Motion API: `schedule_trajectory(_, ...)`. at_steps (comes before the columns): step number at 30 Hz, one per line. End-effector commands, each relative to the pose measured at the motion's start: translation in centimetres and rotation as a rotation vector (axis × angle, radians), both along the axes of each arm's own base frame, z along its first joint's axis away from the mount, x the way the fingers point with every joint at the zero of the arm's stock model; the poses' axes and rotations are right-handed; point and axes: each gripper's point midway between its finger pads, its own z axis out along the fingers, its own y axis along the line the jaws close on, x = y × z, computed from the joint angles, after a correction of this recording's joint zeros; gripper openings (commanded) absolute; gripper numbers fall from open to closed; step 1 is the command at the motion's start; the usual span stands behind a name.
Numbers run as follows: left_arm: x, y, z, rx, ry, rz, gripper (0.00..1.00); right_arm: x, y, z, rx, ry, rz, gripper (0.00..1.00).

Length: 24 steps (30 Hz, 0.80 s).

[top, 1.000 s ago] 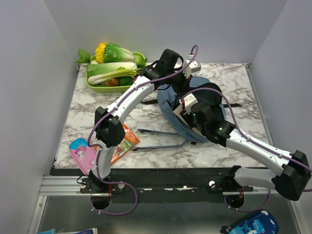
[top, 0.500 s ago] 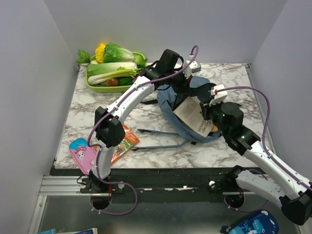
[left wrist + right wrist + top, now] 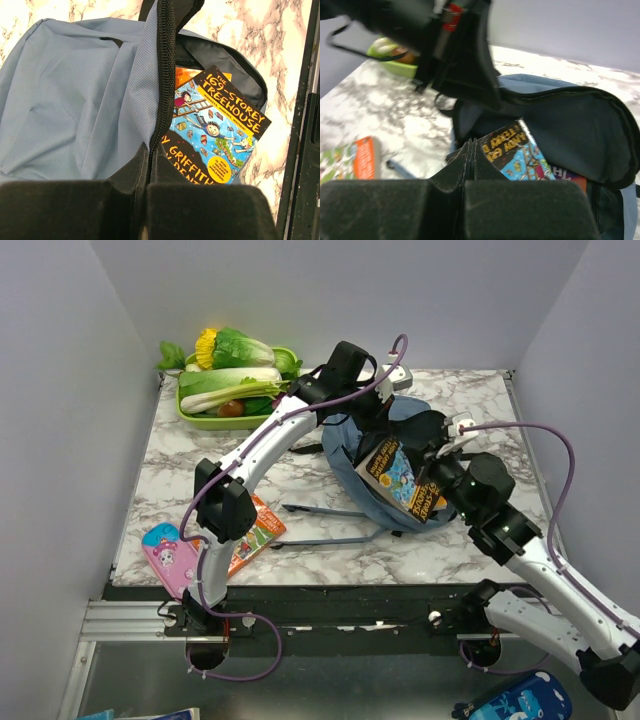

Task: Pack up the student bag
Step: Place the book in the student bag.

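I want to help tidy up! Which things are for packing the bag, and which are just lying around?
Job: bag, Treehouse book in it, left end effector holding the bag open; probably the loose book and pink case.
Lying about: vegetable tray, blue pouch.

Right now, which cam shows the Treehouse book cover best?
Left wrist: Treehouse book close, title legible. Top external shows it small in the student bag; right wrist sees it upside down, partly hidden.
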Motion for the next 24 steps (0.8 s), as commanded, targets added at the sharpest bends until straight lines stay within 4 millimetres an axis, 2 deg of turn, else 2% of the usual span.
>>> schedule_trajectory(1, -2.1, -0.3, 4.8, -0.087, -0.057, -0.055, 0.0, 3.5, -1.6, -3.4, 0.038, 0.029, -0.208, 0.01)
schedule_trajectory(2, -2.3, -0.4, 4.8, -0.089, -0.053, -0.062, 0.0, 4.2, -1.0, -4.6, 0.037, 0.047, -0.203, 0.01)
schedule_trajectory(3, -2.6, -0.4, 4.9, -0.09, -0.05, -0.067, 0.0, 4.8, -0.5, -3.9, 0.095, 0.018, -0.206, 0.01)
schedule_trajectory(4, -2.7, -0.4, 5.2, -0.093, -0.052, -0.069, 0.0, 5.2, -0.3, -4.6, 0.102, 0.023, -0.212, 0.01)
schedule_trajectory(5, -2.8, -0.4, 5.3, -0.095, -0.051, -0.07, 0.0, 5.8, 0.0, -6.1, 0.089, 0.05, -0.224, 0.01)
schedule_trajectory(7, -3.3, -0.6, 5.8, -0.105, -0.052, -0.082, 0.0, 6.7, 0.0, -6.4, 0.133, 0.049, -0.26, 0.01)
schedule_trajectory(11, -4.0, -0.6, 7.1, -0.141, -0.041, -0.095, 0.0, 7.9, 0.3, -9.5, 0.194, 0.094, -0.313, 0.01)
schedule_trajectory(13, -4.7, -0.7, 8.1, -0.169, -0.026, -0.11, 0.0, 8.5, 0.1, -11.6, 0.213, 0.152, -0.366, 0.01)
schedule_trajectory(17, -5.6, -0.7, 10.1, -0.22, -0.023, -0.132, 0.0, 8.8, -1.8, -15.0, 0.211, 0.234, -0.523, 0.01)
schedule_trajectory(18, -5.7, -0.8, 10.5, -0.236, -0.033, -0.138, 0.0, 8.7, -2.9, -16.2, 0.174, 0.266, -0.587, 0.01)
schedule_trajectory(19, -6.2, -0.6, 11.3, -0.254, -0.039, -0.144, 0.0, 8.9, -2.9, -16.4, 0.171, 0.28, -0.605, 0.01)
schedule_trajectory(20, -6.3, -0.5, 10.8, -0.256, -0.021, -0.154, 0.0, 9.1, -3.0, -16.5, 0.157, 0.284, -0.617, 0.01)
schedule_trajectory(22, -6.4, -0.4, 11.8, -0.296, -0.053, -0.16, 0.0, 9.0, -3.7, -16.8, 0.128, 0.304, -0.662, 0.01)
schedule_trajectory(23, -6.5, -0.1, 11.1, -0.295, -0.029, -0.165, 0.0, 9.2, -3.8, -16.1, 0.136, 0.296, -0.676, 0.01)
schedule_trajectory(24, -6.5, -0.2, 11.2, -0.308, -0.036, -0.171, 0.0, 9.2, -4.2, -16.0, 0.125, 0.295, -0.696, 0.01)
